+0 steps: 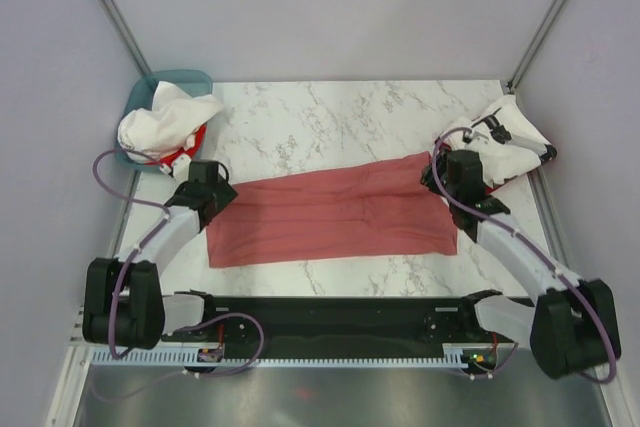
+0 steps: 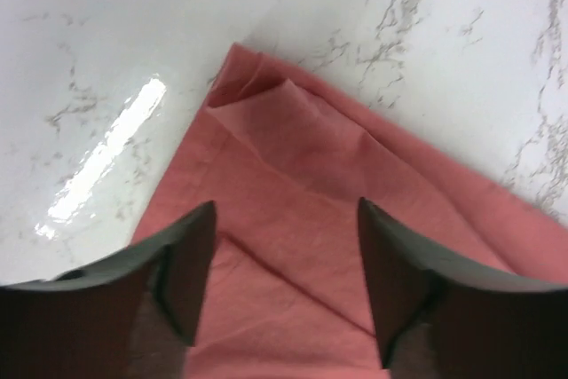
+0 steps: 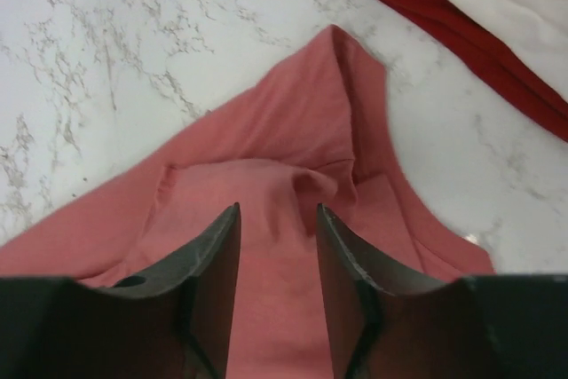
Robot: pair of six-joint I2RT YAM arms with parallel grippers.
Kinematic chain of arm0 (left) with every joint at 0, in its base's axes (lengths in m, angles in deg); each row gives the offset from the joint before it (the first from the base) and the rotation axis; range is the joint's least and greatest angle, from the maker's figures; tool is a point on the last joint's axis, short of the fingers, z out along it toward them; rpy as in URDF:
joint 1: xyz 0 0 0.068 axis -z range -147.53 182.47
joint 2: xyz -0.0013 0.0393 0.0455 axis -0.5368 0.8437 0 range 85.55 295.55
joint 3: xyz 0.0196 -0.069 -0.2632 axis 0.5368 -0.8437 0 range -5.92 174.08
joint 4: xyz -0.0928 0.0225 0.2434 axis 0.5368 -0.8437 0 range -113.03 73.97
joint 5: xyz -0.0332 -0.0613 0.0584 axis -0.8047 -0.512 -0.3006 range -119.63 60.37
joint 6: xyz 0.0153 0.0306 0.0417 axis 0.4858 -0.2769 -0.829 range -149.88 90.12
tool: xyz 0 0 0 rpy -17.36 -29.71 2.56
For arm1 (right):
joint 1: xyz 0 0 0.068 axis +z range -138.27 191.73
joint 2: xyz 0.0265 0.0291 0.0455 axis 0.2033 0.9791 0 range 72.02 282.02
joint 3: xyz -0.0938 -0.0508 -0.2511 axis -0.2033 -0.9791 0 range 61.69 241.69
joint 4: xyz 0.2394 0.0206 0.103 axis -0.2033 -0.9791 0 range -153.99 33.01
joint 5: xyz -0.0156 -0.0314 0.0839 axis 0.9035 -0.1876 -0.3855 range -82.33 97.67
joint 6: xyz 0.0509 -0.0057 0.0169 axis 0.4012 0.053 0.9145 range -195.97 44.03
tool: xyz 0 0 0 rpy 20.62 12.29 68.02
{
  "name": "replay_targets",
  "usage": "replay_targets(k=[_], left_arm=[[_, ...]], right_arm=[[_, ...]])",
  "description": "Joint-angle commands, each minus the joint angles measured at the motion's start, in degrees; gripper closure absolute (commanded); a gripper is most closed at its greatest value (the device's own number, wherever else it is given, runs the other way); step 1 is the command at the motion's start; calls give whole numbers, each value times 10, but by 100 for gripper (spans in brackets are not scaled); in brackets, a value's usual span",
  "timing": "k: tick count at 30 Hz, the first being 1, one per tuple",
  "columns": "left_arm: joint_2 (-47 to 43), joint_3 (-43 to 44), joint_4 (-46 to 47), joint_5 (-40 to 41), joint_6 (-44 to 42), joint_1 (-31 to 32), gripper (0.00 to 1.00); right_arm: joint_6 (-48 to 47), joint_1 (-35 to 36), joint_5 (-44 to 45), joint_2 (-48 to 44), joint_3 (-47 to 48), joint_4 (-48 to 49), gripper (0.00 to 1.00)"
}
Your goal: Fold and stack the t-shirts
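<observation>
End effectors: L (image 2: 286, 209), R (image 3: 278, 210) open over salmon tee (image 1: 330, 217); basket (image 1: 186, 75) far-L, tee pile (image 1: 515, 144) far-R.

Count of t-shirts, basket, table and robot arms.
One salmon-red t-shirt (image 1: 335, 209); one heap of white and red garments (image 1: 165, 125), number unclear; one stack (image 1: 510, 147) of at least two shirts, white and dark red. One teal basket (image 1: 165, 82). One marble-pattern table (image 1: 330, 117). Two arms, left arm (image 1: 165, 237) and right arm (image 1: 515, 252); two grippers, left gripper (image 2: 286, 204) and right gripper (image 3: 278, 209).
</observation>
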Motion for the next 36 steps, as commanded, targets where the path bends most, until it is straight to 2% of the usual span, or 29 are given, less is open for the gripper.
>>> replay_targets(k=[1,3,4,6,8,11,13,17,20,23,27,30,31,36], left_arm=[[-83,-65,41,18,65,2,21],[-117,-88,54,6,58,2,15],[-129,-103,62,3,58,2,15],[-156,-111,67,-13,50,2,15],[-157,-116,84,-36,46,2,15],[-120,-103,98,-53,43,2,16],[-100,-97,121,-55,45,2,16],[-38,-70,139,-54,36,2,16],[9,-33,132,-59,23,2,16],[32,-12,125,-64,21,2,19],[21,5,72,-39,56,2,20],[-9,-4,47,-6,99,2,20],[-26,-12,47,-3,110,2,20],[-68,-43,48,7,156,1,23]], right_arm=[[38,-1,30,-131,-102,63,50],[36,-1,29,-187,-165,95,45],[35,-2,30,-235,-182,104,38],[31,-2,33,-277,-214,120,34],[33,-2,25,-275,-220,128,31],[35,-1,-21,-199,-193,143,31],[30,0,-43,-111,-149,145,32],[29,9,-57,15,-80,134,32],[21,38,-57,87,-14,126,34],[-7,106,-22,154,56,95,34],[-46,178,-41,222,124,98,38],[-70,228,-126,263,163,146,38],[-70,235,-194,278,175,156,38],[-63,271,-272,383,269,189,39]])
